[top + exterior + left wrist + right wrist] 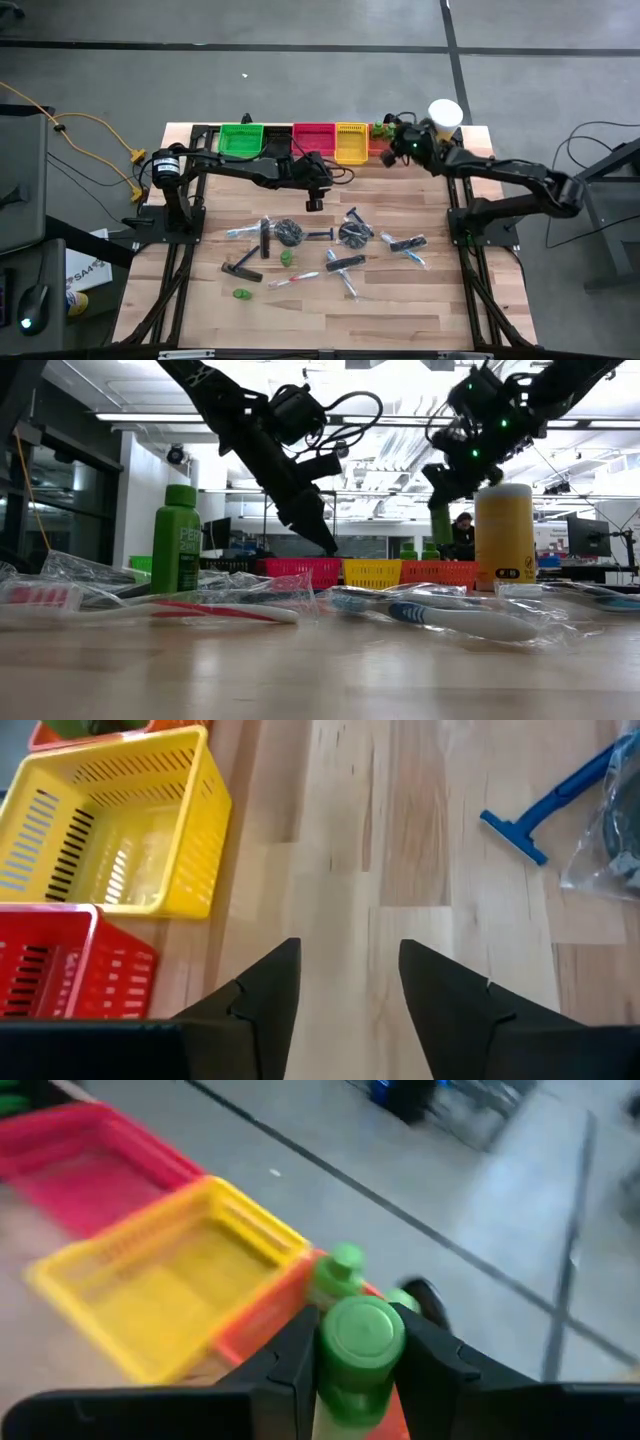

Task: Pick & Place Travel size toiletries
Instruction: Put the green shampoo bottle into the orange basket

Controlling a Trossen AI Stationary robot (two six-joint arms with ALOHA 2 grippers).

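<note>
The right end effector [360, 1355] is clamped on a small green plastic bottle [357, 1345] with a round cap, held up over the orange plastic bin [379, 143] at the far end of the bin row, beside the yellow slotted bin [170, 1295]. The left end effector [348, 990] hangs above bare wooden surface [420, 860] near the yellow and red bins, fingers apart and empty. Wrapped toothbrushes [292, 281], combs and a blue razor [560, 795] lie scattered mid-surface.

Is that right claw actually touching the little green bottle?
Touching. In the right wrist view, the right gripper has both dark fingers pressed against the sides of the green bottle, above the orange bin.
</note>
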